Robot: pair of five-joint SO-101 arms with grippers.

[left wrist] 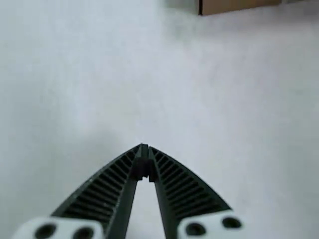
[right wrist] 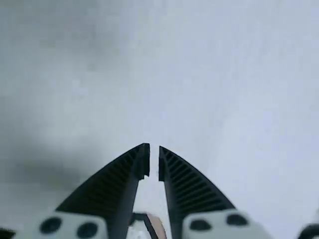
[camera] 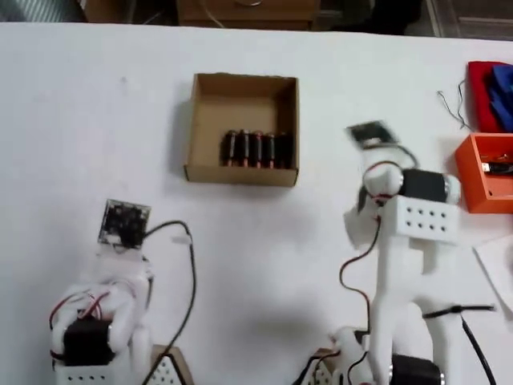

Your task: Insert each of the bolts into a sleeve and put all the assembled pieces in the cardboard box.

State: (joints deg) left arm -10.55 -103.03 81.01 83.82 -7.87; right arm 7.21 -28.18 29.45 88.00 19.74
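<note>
The cardboard box (camera: 240, 174) stands at the middle back of the white table, with several dark bolt-and-sleeve pieces (camera: 256, 149) lying side by side against its near wall. My left gripper (left wrist: 143, 149) hovers over bare table, fingertips touching, shut on nothing; a corner of the box (left wrist: 234, 6) lies farther off. The left arm (camera: 112, 281) is at the front left, short of the box. My right gripper (right wrist: 152, 152) is over bare table too, its fingers almost together with a thin slit and nothing between them. The right arm (camera: 405, 216) stands to the right of the box.
An orange container (camera: 485, 172) sits at the right edge, with a red and blue object (camera: 490, 96) behind it. Cables (camera: 188, 273) trail from both arm bases at the front. White tabletop lies open between the arms and left of the box.
</note>
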